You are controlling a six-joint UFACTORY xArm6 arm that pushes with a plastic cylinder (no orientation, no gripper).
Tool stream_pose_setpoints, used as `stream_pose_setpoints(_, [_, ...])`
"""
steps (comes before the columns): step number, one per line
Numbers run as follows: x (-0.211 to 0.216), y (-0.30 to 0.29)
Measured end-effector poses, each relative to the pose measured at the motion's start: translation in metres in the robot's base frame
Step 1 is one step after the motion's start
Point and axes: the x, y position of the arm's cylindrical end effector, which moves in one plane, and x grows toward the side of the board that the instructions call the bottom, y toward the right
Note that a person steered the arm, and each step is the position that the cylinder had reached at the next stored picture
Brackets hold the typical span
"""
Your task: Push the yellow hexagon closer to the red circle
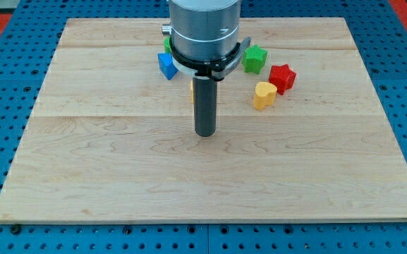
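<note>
My tip (pixel 204 133) rests on the wooden board (pixel 104 162) near its middle. A thin yellow sliver (pixel 192 90) shows just left of the rod, above the tip; most of that block is hidden behind the rod and its shape cannot be made out. No red circle shows; the arm's body hides part of the board's top. A red star-like block (pixel 282 77) lies to the upper right of the tip.
A yellow heart-shaped block (pixel 264 94) lies right of the rod, touching the red star-like block. A green star-like block (pixel 254 58) lies above them. A blue block (pixel 166 65) and part of a green block (pixel 166 43) lie left of the arm.
</note>
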Motion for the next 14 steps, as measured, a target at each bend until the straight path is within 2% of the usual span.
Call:
stream_pose_setpoints(5, [0.005,-0.002])
stream_pose_setpoints(6, [-0.003,-0.042])
stream_pose_setpoints(14, [-0.003,-0.07])
